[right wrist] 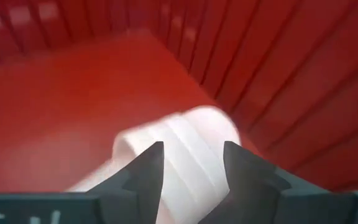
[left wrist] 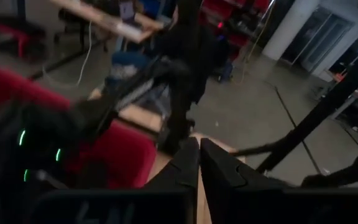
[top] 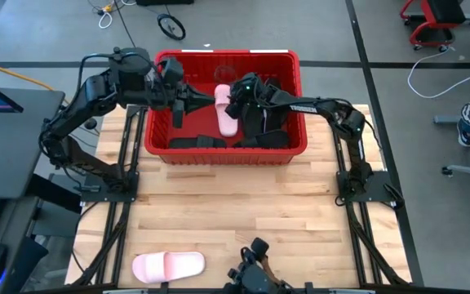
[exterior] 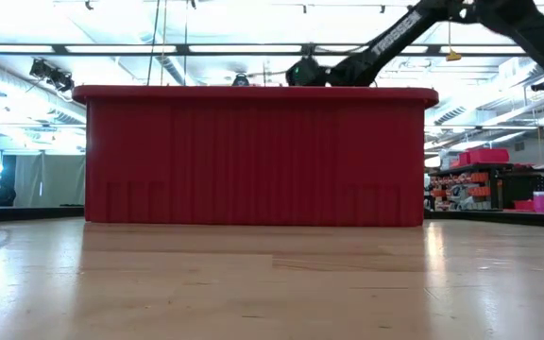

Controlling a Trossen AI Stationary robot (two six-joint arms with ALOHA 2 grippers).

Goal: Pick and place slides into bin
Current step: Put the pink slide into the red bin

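The red bin [top: 227,55] stands at the table's far middle and also shows in the low view [exterior: 253,156]. A pale pink slide [top: 227,119] lies inside it, with black slides [top: 197,143] [top: 265,139] along its near wall. My right gripper [top: 234,103] is open inside the bin, just above the pink slide [right wrist: 185,134], whose strap shows between its fingers. My left gripper [top: 206,100] is shut, reaching level over the bin from the left, its tips near the pink slide's far end. A second pink slide [top: 167,265] lies sole-down near the table's front edge. My right gripper stands open over the pink slide's strap [right wrist: 188,146], fingers pointing down into the bin on either side of it. I cannot tell whether they touch it. The slide rests on the bin's floor.
The bin's walls close in around my right gripper. Bare wooden tabletop [top: 243,220] stretches between the bin and the near edge. A dark camera mount [top: 255,273] sits at the near edge beside the second pink slide.
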